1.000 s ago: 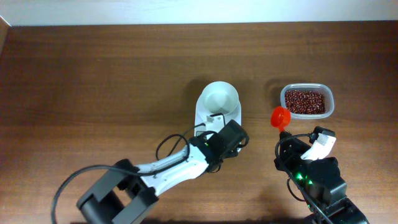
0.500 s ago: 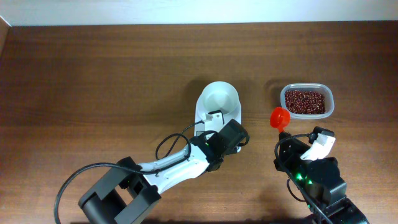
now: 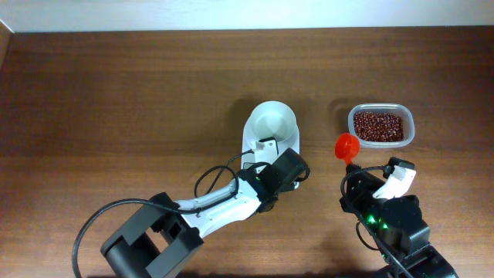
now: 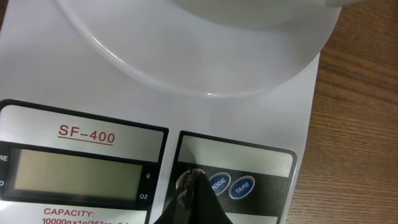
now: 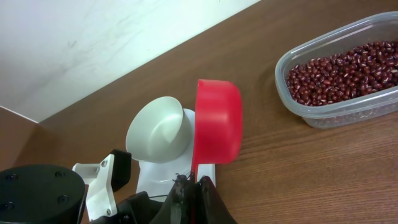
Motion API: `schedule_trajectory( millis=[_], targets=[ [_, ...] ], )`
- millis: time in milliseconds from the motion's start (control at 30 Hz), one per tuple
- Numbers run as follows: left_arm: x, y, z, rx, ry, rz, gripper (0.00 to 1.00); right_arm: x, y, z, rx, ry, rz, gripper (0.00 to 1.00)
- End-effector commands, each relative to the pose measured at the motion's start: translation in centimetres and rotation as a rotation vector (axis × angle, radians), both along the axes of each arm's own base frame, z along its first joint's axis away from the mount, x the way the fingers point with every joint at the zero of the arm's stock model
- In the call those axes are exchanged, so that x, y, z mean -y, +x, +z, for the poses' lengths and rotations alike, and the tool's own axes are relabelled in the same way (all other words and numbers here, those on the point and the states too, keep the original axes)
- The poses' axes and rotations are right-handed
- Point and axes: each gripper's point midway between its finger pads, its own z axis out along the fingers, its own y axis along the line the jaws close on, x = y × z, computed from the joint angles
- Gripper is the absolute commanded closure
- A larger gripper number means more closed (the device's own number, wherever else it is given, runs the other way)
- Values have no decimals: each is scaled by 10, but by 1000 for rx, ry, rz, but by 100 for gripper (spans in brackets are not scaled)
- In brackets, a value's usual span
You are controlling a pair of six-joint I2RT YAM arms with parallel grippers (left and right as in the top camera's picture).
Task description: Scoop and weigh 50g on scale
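The scale [image 3: 270, 136] sat near the middle of the table [image 3: 116, 93], its one round white bowl [image 3: 272, 122] on the far end and the grey display [image 4: 74, 174] on the near end. Beside the display were two blue buttons [image 4: 230, 185] and a red one partly hidden. The left gripper [image 4: 193, 183] was pinched fully shut with nothing in it, its tip over that red button; whether it touched could not be told.

The beans [image 3: 377, 124] lay heaped in one clear tub [image 3: 410, 131], to the right of the scale and apart from it, with bare wood between. The single red scoop [image 3: 347, 144] hung over that gap, just beside the tub's near left corner, its handle clamped in the closed right gripper [image 5: 189, 182].

The table was dark brown wood, open across its left half and far edge, where a pale wall [image 3: 231, 11] ran. Two arms reached in from the near side.
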Motion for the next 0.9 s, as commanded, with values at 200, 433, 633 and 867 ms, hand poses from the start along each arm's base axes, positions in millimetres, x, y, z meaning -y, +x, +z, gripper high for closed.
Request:
schedule_trajectory(
  millis=[200,433,633,867],
  targets=[
    [-5,1,-11,-12,17,43,100,-1,1,4,8,7,3,96],
    [-6,2,-12,-8,24,46,100,-1,1,4,8,6,3,96],
    [-9,2,-17,-13,27,77,100,0,0,4,8,6,3,96],
    [-5,3,-12,-10,9,75,100,-1,0,4,8,6,3,96]
  ],
)
